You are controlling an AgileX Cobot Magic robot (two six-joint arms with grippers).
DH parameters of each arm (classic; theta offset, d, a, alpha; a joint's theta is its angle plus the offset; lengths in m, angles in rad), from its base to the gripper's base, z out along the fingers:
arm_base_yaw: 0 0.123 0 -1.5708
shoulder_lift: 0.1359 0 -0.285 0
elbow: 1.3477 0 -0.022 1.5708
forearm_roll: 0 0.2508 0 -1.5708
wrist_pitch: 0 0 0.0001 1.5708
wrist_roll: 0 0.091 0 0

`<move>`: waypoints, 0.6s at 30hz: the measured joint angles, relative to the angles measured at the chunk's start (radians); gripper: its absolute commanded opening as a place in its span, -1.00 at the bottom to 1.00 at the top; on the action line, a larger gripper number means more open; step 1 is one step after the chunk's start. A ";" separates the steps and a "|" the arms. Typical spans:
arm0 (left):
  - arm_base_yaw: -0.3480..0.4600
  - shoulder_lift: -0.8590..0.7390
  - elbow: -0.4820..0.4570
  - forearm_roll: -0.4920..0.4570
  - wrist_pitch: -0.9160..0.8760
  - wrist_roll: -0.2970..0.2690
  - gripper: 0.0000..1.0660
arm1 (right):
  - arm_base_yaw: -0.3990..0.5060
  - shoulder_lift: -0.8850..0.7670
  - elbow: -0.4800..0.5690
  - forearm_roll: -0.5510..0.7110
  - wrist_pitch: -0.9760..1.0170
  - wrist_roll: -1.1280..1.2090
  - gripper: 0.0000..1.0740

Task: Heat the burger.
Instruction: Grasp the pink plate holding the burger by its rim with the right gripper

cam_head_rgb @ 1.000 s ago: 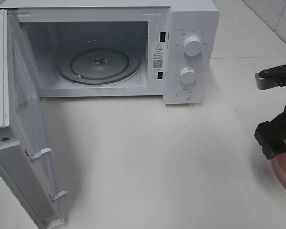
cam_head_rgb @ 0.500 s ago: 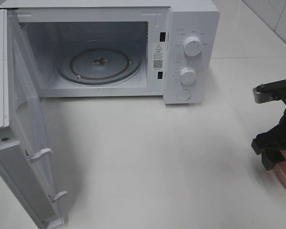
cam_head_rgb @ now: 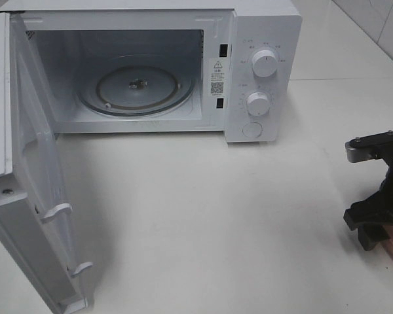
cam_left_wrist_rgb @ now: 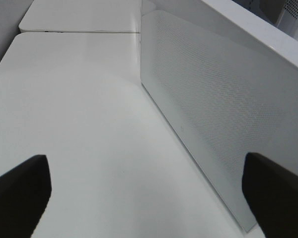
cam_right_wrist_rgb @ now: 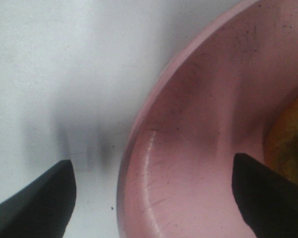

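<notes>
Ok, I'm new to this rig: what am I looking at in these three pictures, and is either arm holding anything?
It is a two-armed robot at a white table. The wide picture comes from a camera mounted high: a microwave with its door swung open and the glass turntable bare. The other two come from cameras on the wrists, looking out between each gripper's dark fingers. The left gripper is open and empty, facing a white dotted panel, probably that door. The right gripper is open too, holding nothing, one finger over the table, the other over a pink plate; the orange-yellow edge there is probably the burger.
</notes>
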 measured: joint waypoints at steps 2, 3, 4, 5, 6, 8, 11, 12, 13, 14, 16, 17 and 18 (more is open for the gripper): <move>0.000 0.000 0.000 0.000 0.000 0.000 0.87 | -0.002 0.010 0.000 0.000 -0.006 0.000 0.47; 0.000 0.000 0.000 0.000 0.000 0.000 0.87 | -0.002 0.018 0.000 0.003 -0.011 0.000 0.47; 0.000 0.000 0.000 0.000 0.000 0.000 0.87 | -0.002 0.031 0.000 0.006 -0.021 0.000 0.47; 0.000 0.000 0.000 0.000 0.000 0.000 0.87 | -0.002 0.031 0.000 0.006 -0.021 0.000 0.47; 0.000 0.000 0.000 0.000 0.000 0.000 0.87 | -0.002 0.043 0.000 0.014 -0.032 0.000 0.47; 0.000 0.000 0.000 0.000 0.000 0.000 0.87 | -0.003 0.053 0.000 0.022 -0.034 0.000 0.47; 0.000 0.000 0.000 0.000 0.000 0.000 0.87 | -0.005 0.057 0.000 0.033 -0.036 0.000 0.45; 0.000 0.000 0.000 0.000 0.000 0.000 0.87 | -0.005 0.057 0.000 0.033 -0.036 0.000 0.45; 0.000 0.000 0.000 0.000 0.000 0.000 0.87 | -0.005 0.059 0.000 0.036 -0.036 -0.001 0.45; 0.000 0.000 0.000 0.000 0.000 0.000 0.87 | -0.005 0.060 0.000 0.038 -0.036 -0.001 0.39; 0.000 0.000 0.000 0.000 0.000 0.000 0.87 | -0.005 0.060 0.000 0.044 -0.035 -0.001 0.31; 0.000 0.000 0.000 0.000 0.000 0.000 0.87 | -0.005 0.061 0.000 0.048 -0.035 0.000 0.25; 0.000 0.000 0.000 0.000 0.000 0.000 0.87 | -0.005 0.061 0.000 0.048 -0.035 0.000 0.25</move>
